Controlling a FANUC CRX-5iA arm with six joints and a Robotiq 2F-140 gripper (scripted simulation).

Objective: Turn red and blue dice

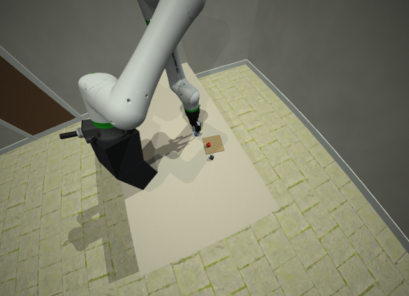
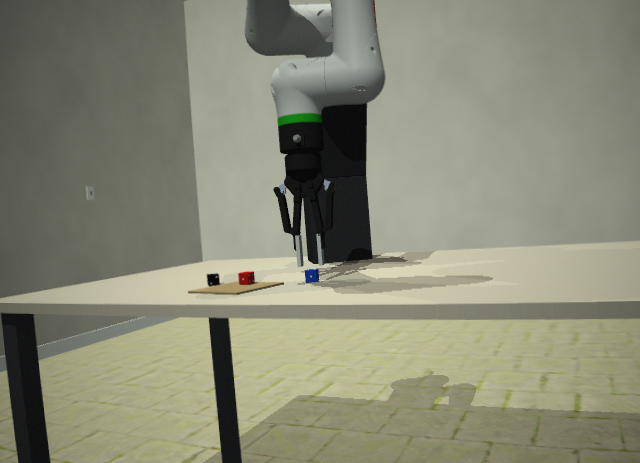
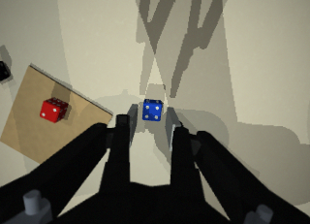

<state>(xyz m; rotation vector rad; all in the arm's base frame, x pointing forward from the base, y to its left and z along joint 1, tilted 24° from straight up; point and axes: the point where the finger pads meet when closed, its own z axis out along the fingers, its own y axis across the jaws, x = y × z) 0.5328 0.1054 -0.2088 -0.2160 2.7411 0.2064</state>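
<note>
Small blue cube die [image 3: 153, 110] with white pips, small red cube die [image 3: 53, 110] with white pips, tan flat square mat [image 3: 29, 132], black cube die [image 2: 212, 279], cream table top [image 2: 465, 287], mossy stone-tiled floor [image 2: 361, 355].

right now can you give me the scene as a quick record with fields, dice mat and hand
hand: partly open, holds nothing, above the blue die
blue die: on the table, off the mat, four pips on top in the wrist view
red die: flat on the mat
black die: on the table beside the mat, apart from the other dice
mat: flat on the table
stacking: no die lies on another
</note>
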